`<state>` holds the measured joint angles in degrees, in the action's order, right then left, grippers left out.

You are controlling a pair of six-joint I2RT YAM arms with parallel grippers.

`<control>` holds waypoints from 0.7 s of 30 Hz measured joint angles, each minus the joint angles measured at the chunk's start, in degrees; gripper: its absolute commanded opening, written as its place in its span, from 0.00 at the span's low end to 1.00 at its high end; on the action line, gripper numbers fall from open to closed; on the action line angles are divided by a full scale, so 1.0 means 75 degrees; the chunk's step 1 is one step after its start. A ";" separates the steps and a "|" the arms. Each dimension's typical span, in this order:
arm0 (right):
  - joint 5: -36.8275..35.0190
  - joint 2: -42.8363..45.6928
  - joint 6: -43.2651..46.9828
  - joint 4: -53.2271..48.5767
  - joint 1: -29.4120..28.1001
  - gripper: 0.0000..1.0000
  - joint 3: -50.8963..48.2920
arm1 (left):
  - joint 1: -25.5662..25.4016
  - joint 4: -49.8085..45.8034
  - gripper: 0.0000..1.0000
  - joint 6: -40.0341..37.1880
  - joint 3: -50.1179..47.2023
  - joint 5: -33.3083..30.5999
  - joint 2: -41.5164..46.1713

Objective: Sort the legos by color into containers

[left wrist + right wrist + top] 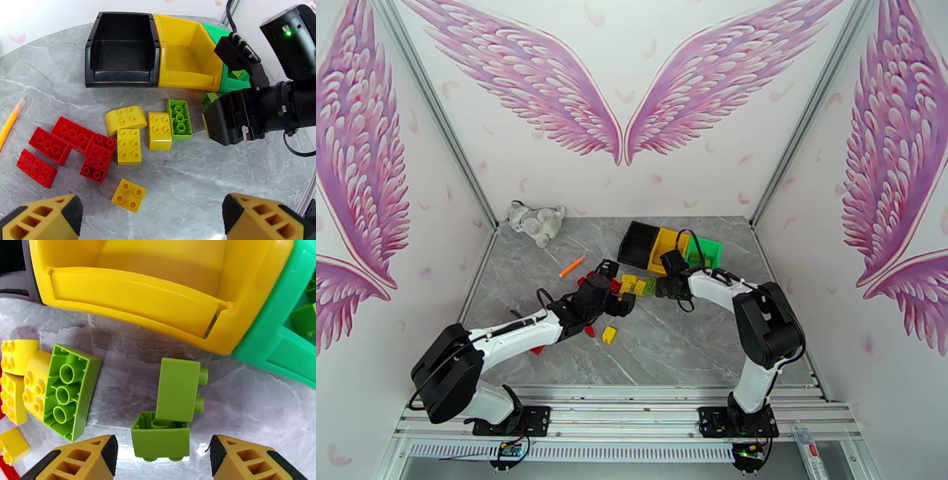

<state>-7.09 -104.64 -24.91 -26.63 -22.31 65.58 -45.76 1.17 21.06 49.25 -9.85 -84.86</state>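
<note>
Legos (73,136) lie loose on the grey tabletop (197,177) before the black bin (120,77), yellow bin (189,81) and green bin (215,33), which stand side by side; we see red ones at the left, yellow ones in the middle and a long green brick (179,119) lying studs-down beside them. Our right gripper (162,447) hangs with fingers apart astride two small green bricks (177,390), one leaning on the other near the yellow and green bins, and grips neither. Our left gripper (151,207) stands wide open, holding nothing, above a lone yellow brick (127,195).

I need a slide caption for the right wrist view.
Open right fingers flank two small green plastic bricks before the yellow plastic bin.
</note>
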 measured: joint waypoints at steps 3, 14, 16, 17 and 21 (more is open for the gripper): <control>0.0000 -0.0041 0.0052 -0.0003 0.0000 0.61 0.0108 | 0.0003 0.0000 0.99 0.0003 0.0000 0.0026 0.0000; -0.0017 -0.0300 0.0108 -0.0020 0.0000 0.49 0.0315 | 0.0000 0.0006 0.99 0.0032 0.0000 0.0169 -0.0003; -0.0038 -0.0300 0.0114 -0.0023 0.0000 0.44 0.0318 | 0.0000 0.0006 0.99 0.0029 0.0000 0.0166 -0.0003; -0.0050 -0.0300 0.0122 -0.0023 0.0000 0.40 0.0318 | 0.0000 0.0009 0.99 0.0026 0.0000 0.0172 -0.0003; -0.0064 -0.0297 0.0102 -0.0017 0.0000 0.33 0.0321 | 0.0000 0.0017 0.99 0.0026 0.0000 0.0178 -0.0015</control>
<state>-7.57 -106.87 -24.14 -26.76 -22.31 67.99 -45.76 1.30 21.26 49.25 -8.51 -84.97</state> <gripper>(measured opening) 0.363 0.988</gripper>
